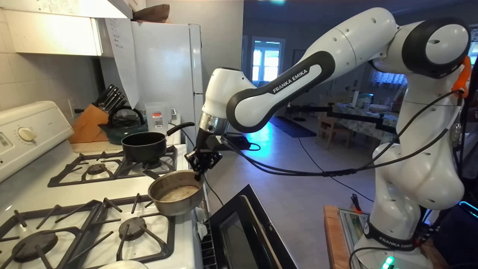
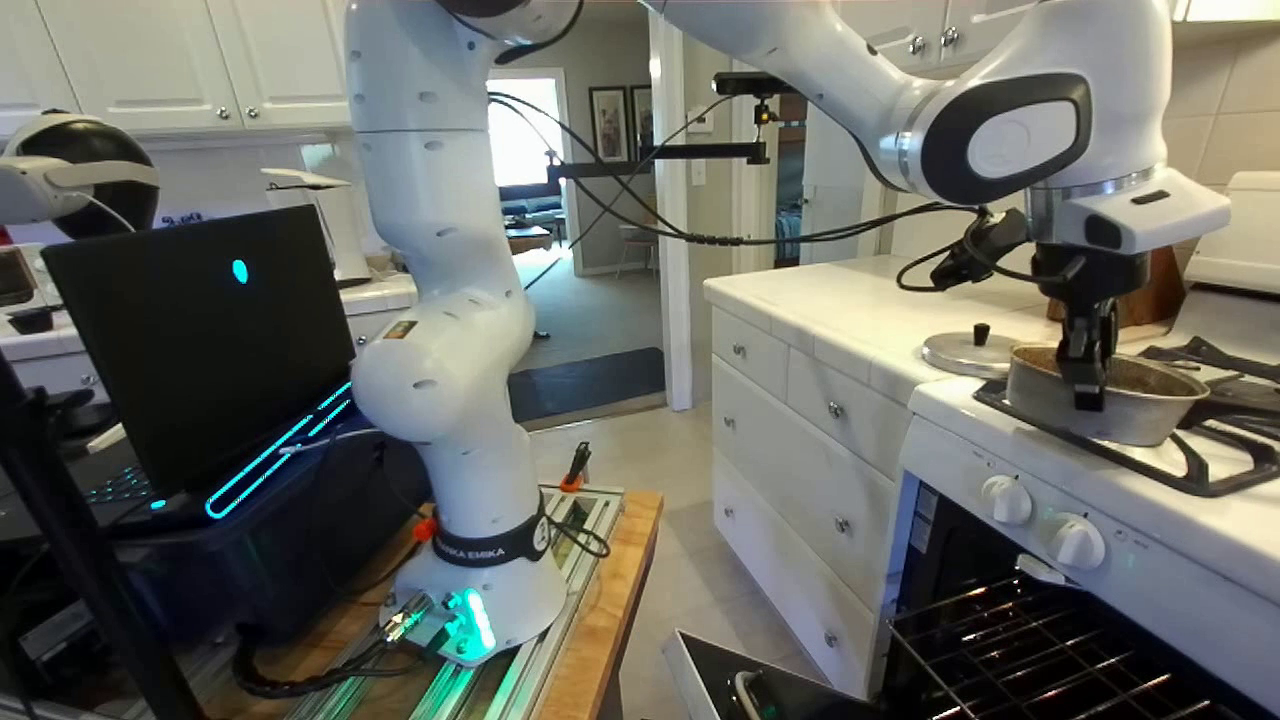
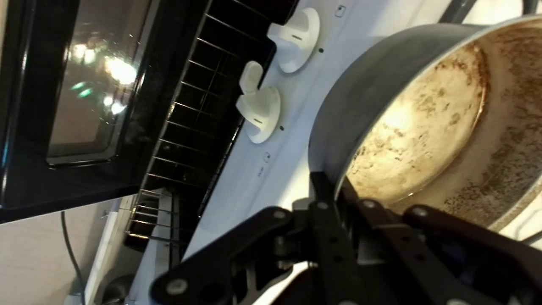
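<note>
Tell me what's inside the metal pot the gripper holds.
Inside the metal pot are a brown-stained bottom and wall, with one finger of the gripper just inside the rim. The strip of inner wall behind that finger is covered.

1. A dull grey pot, mottled cream and rust-brown inside, and all-black jaws.
2. The white stove, with white knobs, black grates and a black oven door.
3. A black saucepan, dark teal kettle and orange-brown knife block.
4. The white robot arm, banded in black with white lettering, a green light glowing at its base.
</note>
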`<action>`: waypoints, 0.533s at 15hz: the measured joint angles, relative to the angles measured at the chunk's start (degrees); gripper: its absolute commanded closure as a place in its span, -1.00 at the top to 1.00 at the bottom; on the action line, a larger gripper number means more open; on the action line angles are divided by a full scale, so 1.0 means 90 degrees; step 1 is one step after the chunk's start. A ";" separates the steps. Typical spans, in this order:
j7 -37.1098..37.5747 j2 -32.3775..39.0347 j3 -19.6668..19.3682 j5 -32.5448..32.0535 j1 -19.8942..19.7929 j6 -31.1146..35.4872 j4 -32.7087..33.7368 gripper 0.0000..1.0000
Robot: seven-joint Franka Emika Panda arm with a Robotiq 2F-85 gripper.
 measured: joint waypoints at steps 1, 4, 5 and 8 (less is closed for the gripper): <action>0.0068 -0.0152 -0.0017 0.0000 -0.0082 -0.0001 -0.0194 -0.97; 0.0352 -0.0602 -0.0035 0.0000 -0.0341 0.0015 -0.0733 -0.97; 0.0457 -0.0750 -0.0037 0.0004 -0.0422 0.0026 -0.0905 -0.97; 0.0829 -0.1164 -0.0036 0.0010 -0.0644 0.0132 -0.1430 -0.97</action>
